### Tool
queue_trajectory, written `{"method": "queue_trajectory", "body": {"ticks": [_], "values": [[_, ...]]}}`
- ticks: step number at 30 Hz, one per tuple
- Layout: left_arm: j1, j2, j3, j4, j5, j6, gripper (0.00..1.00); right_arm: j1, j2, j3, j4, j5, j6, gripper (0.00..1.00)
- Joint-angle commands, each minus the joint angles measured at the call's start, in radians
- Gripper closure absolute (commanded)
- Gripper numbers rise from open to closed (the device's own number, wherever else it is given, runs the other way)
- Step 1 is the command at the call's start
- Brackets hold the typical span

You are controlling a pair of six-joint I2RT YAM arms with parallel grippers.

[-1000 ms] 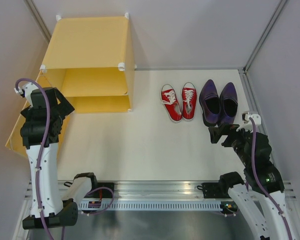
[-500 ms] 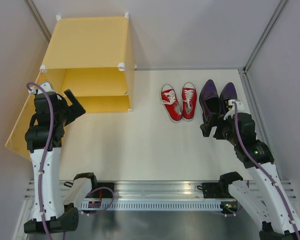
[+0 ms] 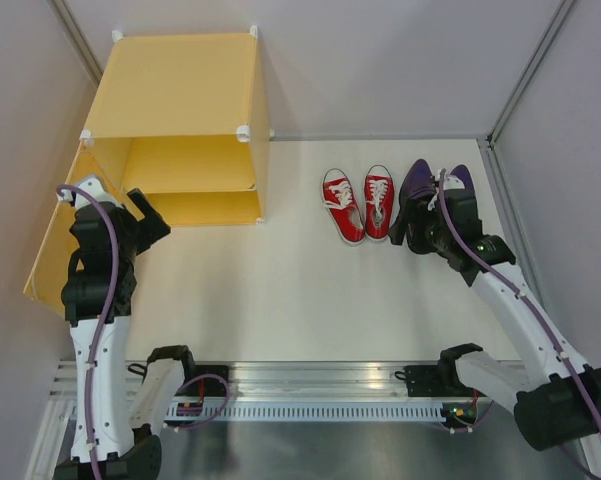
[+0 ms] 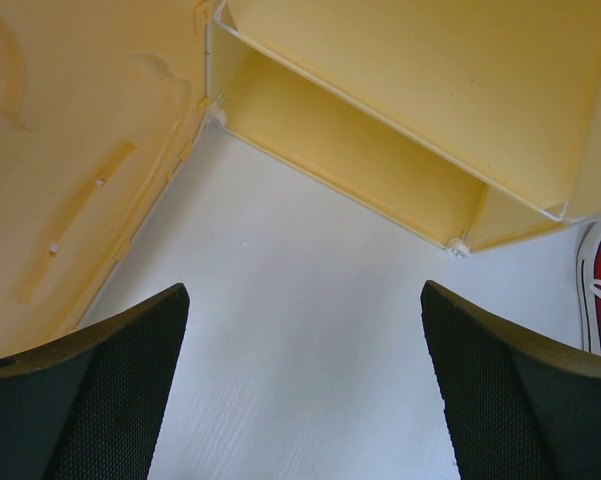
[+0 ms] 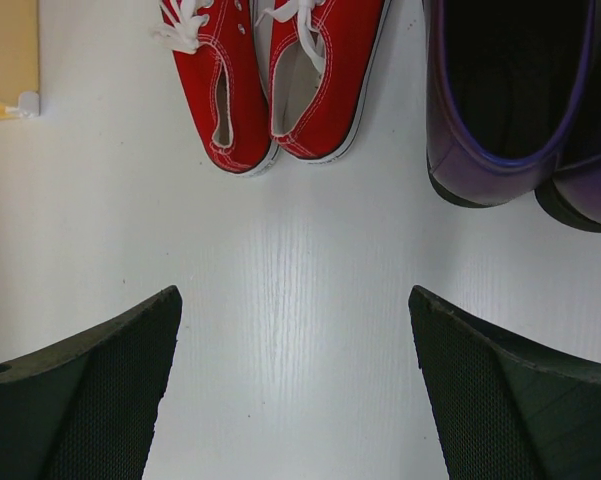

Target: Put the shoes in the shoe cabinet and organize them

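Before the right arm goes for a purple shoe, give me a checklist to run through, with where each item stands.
1. Cabinet door open: ok.
2. Right gripper open, holding nothing: ok.
3. Left gripper open, holding nothing: ok.
4. Purple shoes upright, side by side: ok.
5. One purple shoe centred under the right gripper: not ok, both lie off to one side in the wrist view.
6. Room inside the cabinet: cannot tell, interior mostly hidden.

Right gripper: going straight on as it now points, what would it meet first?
Probably the bare table, just short of the heels of the red sneakers. The open right gripper points down towards that spot, though depth is unclear.
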Motion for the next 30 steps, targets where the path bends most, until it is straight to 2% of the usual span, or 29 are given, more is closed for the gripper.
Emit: {"method": "queue_trajectory", "body": {"ticks": [1,5,7,10,23,30], "values": [[0.003,-0.03,-0.05,0.106,-0.049,0.04,0.0,0.005,0.081,0.055,0.093,0.057,0.018,0.02],[0.003,-0.067,-0.119,0.146,-0.065,0.039,0.0,0.006,0.166,0.095,0.128,0.094,0.014,0.04],[0.005,-0.083,-0.134,0.15,-0.06,0.034,0.0,0.003,0.205,0.115,0.14,0.096,0.021,0.1],[0.003,-0.1,-0.145,0.156,-0.069,0.029,0.0,0.005,0.245,0.124,0.168,0.097,0.037,0.14],[-0.058,-0.15,-0.3,0.237,-0.235,0.023,0.0,0.005,0.407,0.179,0.186,0.128,0.037,0.26],[-0.09,-0.162,-0.303,0.232,-0.348,0.019,0.0,0.014,0.496,0.204,0.211,0.111,0.052,0.36]]}}
